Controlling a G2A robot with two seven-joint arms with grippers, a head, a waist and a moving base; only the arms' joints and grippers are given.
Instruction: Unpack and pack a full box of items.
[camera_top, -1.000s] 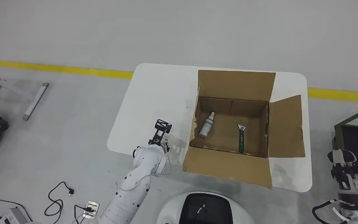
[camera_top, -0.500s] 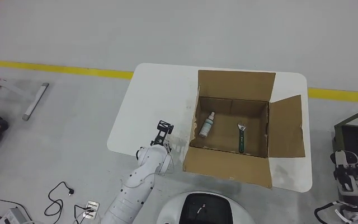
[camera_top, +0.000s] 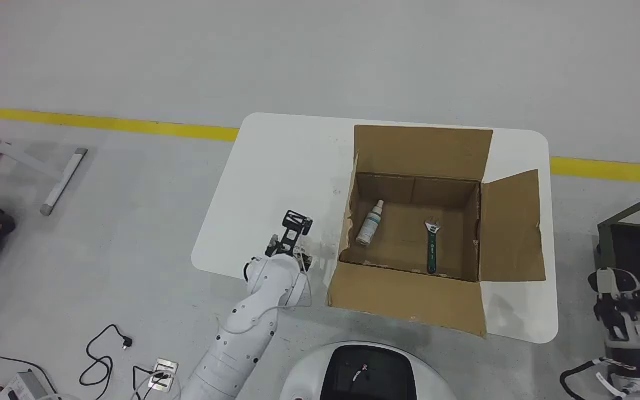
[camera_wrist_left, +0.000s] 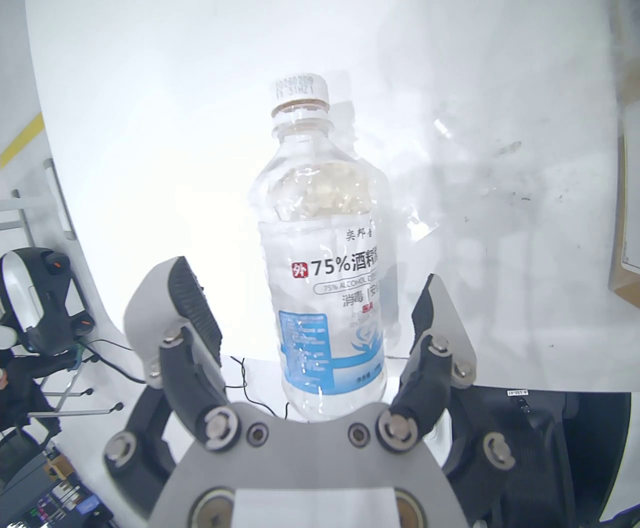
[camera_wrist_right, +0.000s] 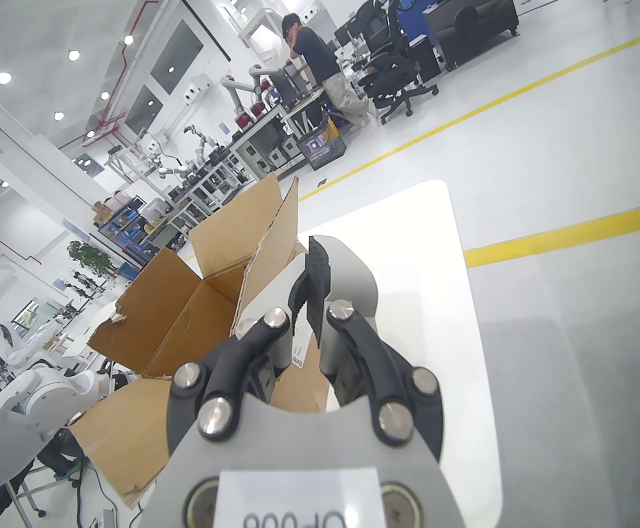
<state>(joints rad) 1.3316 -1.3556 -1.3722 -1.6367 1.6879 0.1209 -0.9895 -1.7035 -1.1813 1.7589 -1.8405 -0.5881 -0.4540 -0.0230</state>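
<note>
A clear bottle (camera_wrist_left: 325, 260) with a white cap and a blue-and-white label lies on the white table (camera_wrist_left: 150, 125), cap pointing away from the wrist. My left gripper (camera_wrist_left: 305, 277) is open, one finger on each side of the bottle's lower half with a small gap on both sides. From above, this gripper (camera_top: 292, 226) is near the table's front left, just left of the open cardboard box (camera_top: 410, 292). Inside the box lie a small spray bottle (camera_top: 369, 222) and a green-handled wrench (camera_top: 431, 247). My right gripper (camera_wrist_right: 312, 265) is shut on nothing, off the table's right end.
The box's flaps (camera_top: 512, 228) stand open on all sides, and its near wall (camera_wrist_right: 165, 310) rises beside the right gripper. A box corner (camera_wrist_left: 625, 250) shows beside the bottle. Bare table (camera_top: 280, 170) stretches left of the box. Cables (camera_top: 105, 350) lie on the floor.
My left arm has shifted slightly to the right, towards the box, with its gripper nudged the same way. The box and its contents have not moved.
</note>
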